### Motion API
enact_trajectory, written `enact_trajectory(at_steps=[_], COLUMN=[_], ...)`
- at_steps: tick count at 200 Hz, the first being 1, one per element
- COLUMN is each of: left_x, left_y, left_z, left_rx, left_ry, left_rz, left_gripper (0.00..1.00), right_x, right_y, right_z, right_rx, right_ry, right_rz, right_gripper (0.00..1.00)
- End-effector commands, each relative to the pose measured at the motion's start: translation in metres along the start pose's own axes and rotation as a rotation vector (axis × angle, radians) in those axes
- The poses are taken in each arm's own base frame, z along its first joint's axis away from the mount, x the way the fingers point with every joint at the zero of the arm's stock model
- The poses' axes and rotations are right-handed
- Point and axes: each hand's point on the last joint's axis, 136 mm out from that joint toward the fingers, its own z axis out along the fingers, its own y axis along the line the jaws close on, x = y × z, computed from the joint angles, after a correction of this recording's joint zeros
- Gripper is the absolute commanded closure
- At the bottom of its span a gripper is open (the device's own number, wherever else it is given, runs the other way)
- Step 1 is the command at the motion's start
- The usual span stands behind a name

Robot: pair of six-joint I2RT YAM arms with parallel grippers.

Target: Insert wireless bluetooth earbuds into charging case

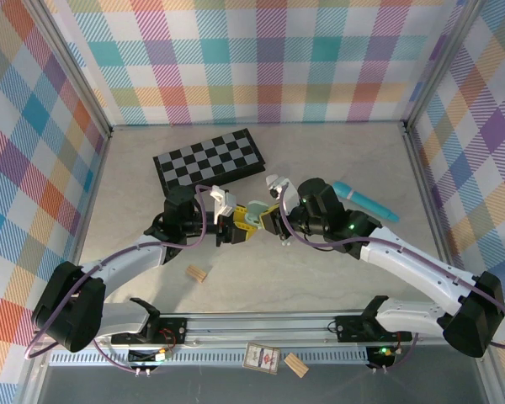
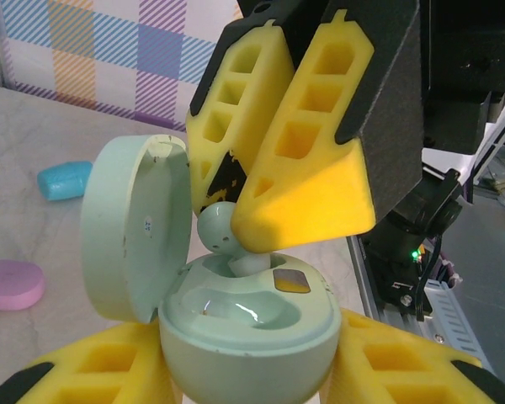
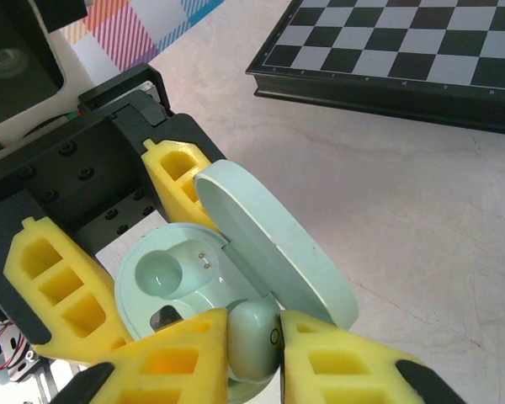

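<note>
While the earbud (image 2: pixel 219 234) hangs at the socket mouth: step = insertion, likely the first bud, not seated yet.
Near edge: wooden block (image 1: pixel 197 273) on the table, well apart from the work, ignore.
Left gripper (image 2: pixel 248 374): clamped on the charging case (image 2: pixel 261 332), one yellow finger on each side of the base; case looks lifted and tipped toward the right arm.
Lid (image 2: pixel 133 227): swung open, standing just beside the bud; can't tell if they touch.
Right gripper (image 3: pixel 252 349): pinched tight on the earbud, head between the pads, stem aimed down into one socket of the case. Stem tip is at or just inside it; depth unclear.
Other well (image 3: pixel 158 273): empty.
Next move: short straight push along the stem axis until the head sits flush, then release. Left arm has to hold the case rigid.
Risk: bud cocks in the socket, or a yellow fingertip catches the rim or the lid.
Far side: chessboard (image 1: pixel 210 157) and teal tool (image 1: pixel 366 202), both out of play.
</note>
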Motion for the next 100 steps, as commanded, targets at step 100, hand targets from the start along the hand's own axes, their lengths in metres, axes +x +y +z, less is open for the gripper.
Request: enact_trajectory(at_steps=[100], left_x=[-0.021], left_y=[-0.006], left_z=[-0.005], left_rx=[0.013], left_ry=[-0.059], left_rz=[0.087], left_gripper=[0.61], right_x=[-0.029], right_y=[0.013], right_z=[-0.033], right_rx=[-0.024], right_ry=[-0.146], right_rz=[-0.002], right_gripper=[0.39])
